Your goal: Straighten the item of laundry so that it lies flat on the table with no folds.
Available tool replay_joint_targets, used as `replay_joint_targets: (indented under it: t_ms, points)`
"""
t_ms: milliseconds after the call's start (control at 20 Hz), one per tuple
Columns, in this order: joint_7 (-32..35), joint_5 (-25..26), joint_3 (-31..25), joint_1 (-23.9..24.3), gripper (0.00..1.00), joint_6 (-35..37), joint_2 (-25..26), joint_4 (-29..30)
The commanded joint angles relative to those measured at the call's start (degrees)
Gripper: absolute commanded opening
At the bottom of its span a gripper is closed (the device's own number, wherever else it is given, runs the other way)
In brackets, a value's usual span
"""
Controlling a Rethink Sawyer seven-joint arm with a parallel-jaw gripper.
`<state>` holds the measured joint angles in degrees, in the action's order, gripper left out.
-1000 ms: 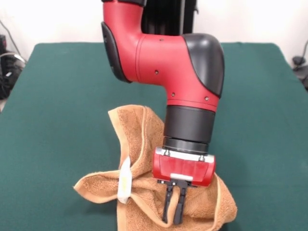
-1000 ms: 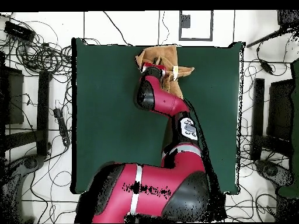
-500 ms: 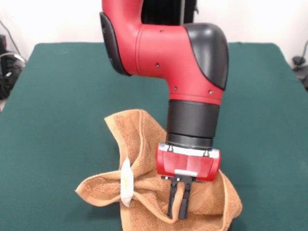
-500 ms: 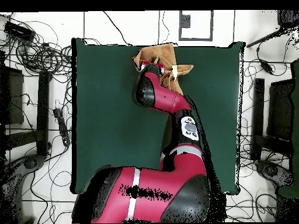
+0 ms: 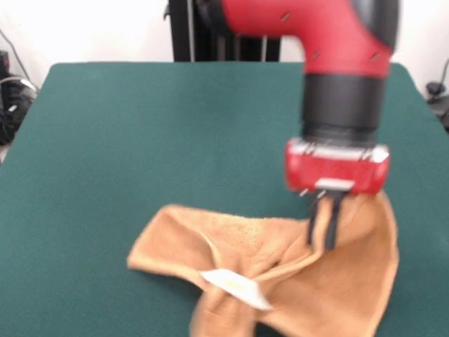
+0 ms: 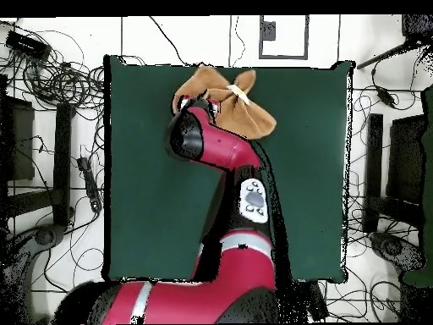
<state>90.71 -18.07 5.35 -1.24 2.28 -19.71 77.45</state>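
The gripper (image 5: 323, 228) is pinched tight on the towel (image 5: 280, 281), black fingers close together w/ a fold of orange-tan terry between them, near the cloth's upper right corner in the front view. That corner is lifted off the table (image 5: 140, 140) and hangs from the fingers, so the right part of the towel drapes down in a slanted sheet while the left part lies on the green felt. The cloth is far from flat: a raised ridge runs diag. from the gripper down toward the middle, and the left lobe spreads out low w/ a rounded edge. The white tag (image 5: 235, 286) w/ yellowish print sits near the bottom centre, lying on top of a bunched crease. The towel's lower edge runs out of the front view at the bottom, so can't tell how that side lies. Above the gripper is the red wrist block and the black cuff of the arm (image 5: 337, 77), coming down on the right side. From overhead the towel (image 6: 245, 114) shows as a crumpled bow shape close to the table's top edge, roughly mid-width, w/ the tag (image 6: 238, 93) a pale strip across it; the red arm (image 6: 216, 148) covers its lower left part, and the gripper itself is hidden under the arm there
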Motion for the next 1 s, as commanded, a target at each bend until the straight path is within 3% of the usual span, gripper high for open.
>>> replay_joint_targets:
  t_ms: [50,300,400,450,550,600,700,850,900,1000]
  points:
    - [20.65,-7.08,1.22,-6.54,0.0,14.11,-8.06,11.2]
    - [21.76,-8.71,4.41,-8.9,0.0,17.07,-7.75,9.77]
    - [16.78,-7.1,-4.54,-1.93,0.0,11.43,-6.52,11.42]
    - [15.94,-6.65,-5.43,-1.07,0.0,11.2,-5.76,10.88]
    - [20.74,-7.49,4.29,-7.77,0.0,16.09,-5.04,7.58]
    - [21.52,-7.66,5.17,-8.41,0.0,16.28,-4.74,7.53]
    - [18.86,-7.74,-2.12,-3.48,0.0,12.88,-4.11,9.28]
    - [22.96,-8.84,6.39,-8.96,0.0,20.48,-3.03,4.97]
    - [21.97,-8.83,4.99,-8.04,0.0,19.85,-3.54,5.7]
    - [15.83,-7.75,-3.06,-1.85,0.0,16.13,-2.75,6.78]
